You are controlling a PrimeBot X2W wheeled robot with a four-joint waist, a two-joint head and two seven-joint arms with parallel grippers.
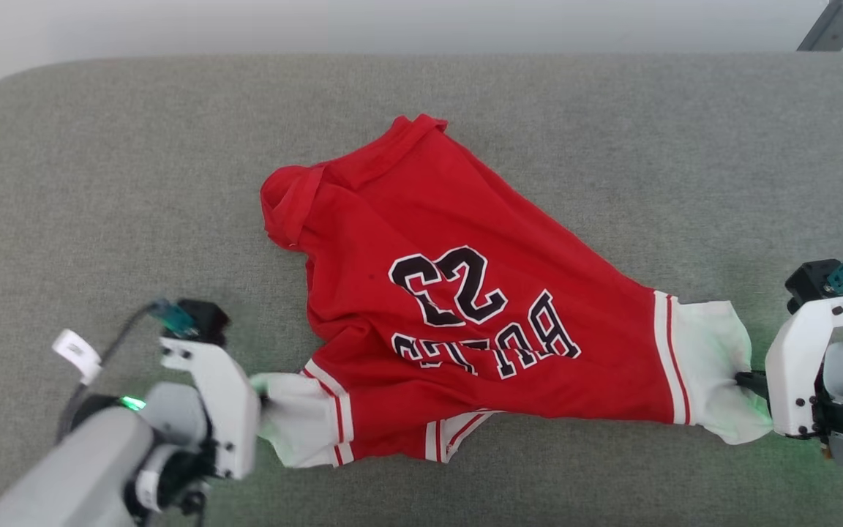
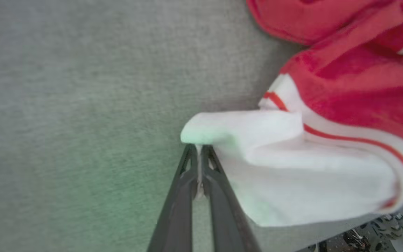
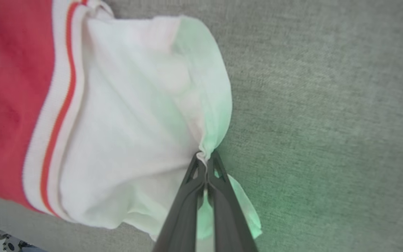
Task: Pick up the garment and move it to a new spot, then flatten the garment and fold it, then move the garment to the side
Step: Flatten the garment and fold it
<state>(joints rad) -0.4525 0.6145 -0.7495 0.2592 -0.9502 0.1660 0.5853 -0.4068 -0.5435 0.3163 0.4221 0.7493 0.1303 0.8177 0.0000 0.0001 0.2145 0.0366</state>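
Left gripper: the two long dark fingers are pressed together, pinching the folded edge of a white sleeve; a sliver of white cloth shows between them.
Right gripper: jaws likewise squeezed tight, nipping a small pucker of the other white sleeve's edge.
Garment: a thin red jersey shirt with white short sleeves and red-and-white striped trim, lying rumpled on the grey woven padded surface and drawn out between the two grippers. The held sleeves sit at about 8 o'clock and 4 o'clock of the shirt, and the far end is bunched at 11 to 12 o'clock.
Lettering: black with white outline, number 23 above a word, both upside down from where I stand.
Hard to see: the word's bottom row is partly lost in a crease. The left arm is blurred in the head view. The right arm runs off the frame at 3 o'clock. A second striped band at 6 o'clock may be a tucked-under collar or cuff.
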